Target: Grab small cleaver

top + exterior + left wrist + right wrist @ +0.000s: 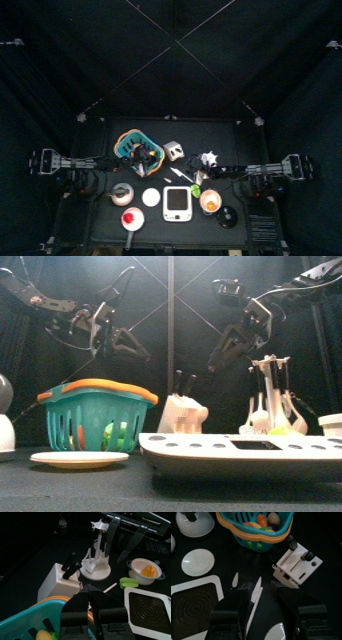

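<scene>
Black table (134,128) crowded in its middle. White stove (247,451) at near edge. Teal basket (96,411) far left, white plate (78,459) near it. White knife block (298,564) mid-table, utensil rack (99,554) right of it. Two white blades flat between stove and block: long blade (254,599), short blade (235,580); cannot tell which is the small cleaver. Right gripper (264,587) raised above long blade, jaws spread wide, empty. Left gripper (89,587) raised over basket, jaws pressed together, holding nothing.
</scene>
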Controlling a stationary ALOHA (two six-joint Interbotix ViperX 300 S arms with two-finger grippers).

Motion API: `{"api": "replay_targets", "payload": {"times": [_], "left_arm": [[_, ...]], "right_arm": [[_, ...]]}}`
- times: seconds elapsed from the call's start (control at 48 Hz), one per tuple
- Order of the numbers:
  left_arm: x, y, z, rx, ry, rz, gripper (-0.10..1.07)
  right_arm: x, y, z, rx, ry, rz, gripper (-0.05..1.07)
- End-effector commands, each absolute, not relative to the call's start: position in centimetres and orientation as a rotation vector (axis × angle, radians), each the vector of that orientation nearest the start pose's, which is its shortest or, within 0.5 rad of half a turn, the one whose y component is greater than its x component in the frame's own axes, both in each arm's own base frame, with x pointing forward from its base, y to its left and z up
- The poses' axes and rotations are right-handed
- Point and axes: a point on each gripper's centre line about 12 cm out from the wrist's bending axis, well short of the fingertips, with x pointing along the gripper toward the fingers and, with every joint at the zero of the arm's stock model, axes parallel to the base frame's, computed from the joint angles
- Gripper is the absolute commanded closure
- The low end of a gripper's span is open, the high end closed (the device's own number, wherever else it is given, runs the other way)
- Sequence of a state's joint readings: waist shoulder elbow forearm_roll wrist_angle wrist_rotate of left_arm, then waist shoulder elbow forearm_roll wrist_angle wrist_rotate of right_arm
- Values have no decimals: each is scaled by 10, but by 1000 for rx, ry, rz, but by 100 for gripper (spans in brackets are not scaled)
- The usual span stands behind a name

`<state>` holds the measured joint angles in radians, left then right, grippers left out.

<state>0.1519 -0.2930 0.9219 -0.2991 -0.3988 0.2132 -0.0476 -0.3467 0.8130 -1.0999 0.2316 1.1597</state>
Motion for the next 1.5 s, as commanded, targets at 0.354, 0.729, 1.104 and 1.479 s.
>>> {"api": "replay_targets", "payload": {"times": [0.354, 0.729, 1.104, 1.479], "left_arm": [[323, 57, 234, -5, 176, 246, 61], [321, 58, 230, -26, 186, 258, 61], [320, 58, 228, -26, 194, 258, 61], [354, 94, 225, -136, 194, 389, 61]], "right_arm": [[333, -66, 278, -55, 496, -449, 28], [360, -100, 262, 214, 577, -698, 28], [370, -117, 247, 289, 547, -755, 29], [372, -116, 240, 290, 563, -748, 53]]}}
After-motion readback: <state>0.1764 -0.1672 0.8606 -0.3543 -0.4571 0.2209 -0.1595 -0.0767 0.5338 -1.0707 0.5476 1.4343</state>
